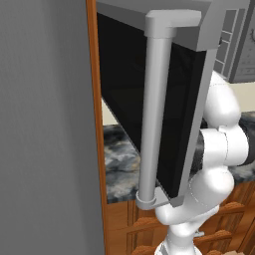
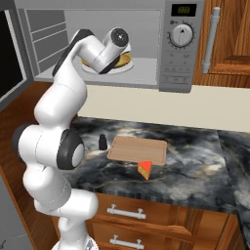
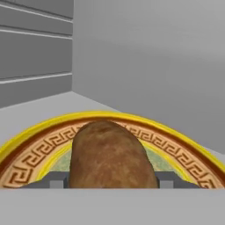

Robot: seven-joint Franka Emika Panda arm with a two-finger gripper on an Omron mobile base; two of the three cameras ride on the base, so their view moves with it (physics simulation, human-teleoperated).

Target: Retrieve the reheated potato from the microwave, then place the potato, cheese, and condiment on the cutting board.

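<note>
Your gripper [image 3: 112,182] sits deep inside the microwave [image 2: 146,44], its two dark fingertips [image 3: 55,180] flanking the potato [image 3: 110,156] on either side; the tips look close against its flanks, but you cannot tell from the hand view whether they are pressing on it or merely bracketing it. The potato lies on a round plate [image 3: 30,154] with a yellow rim and a patterned brown band, roughly at the plate's middle, on the microwave floor with the grey back wall beyond. Judge it as a firm, fairly light lump with a dull, slightly rough skin, so it should not crush or slide easily; its rounded sides are the risk, so take it across the widest part of its belly, low enough that it cannot roll up and out of the fingers. Lift it clear of the plate rim before drawing back, so the plate is not dragged along. The microwave door [image 1: 164,114] stands swung wide open beside the arm, its thick handle [image 1: 154,114] nearest the left base camera. Below on the counter [image 2: 195,166], the cutting board [image 2: 138,149] lies near the middle, the condiment [image 2: 102,142] just off its left edge and the cheese [image 2: 144,169] just off its front edge.
</note>
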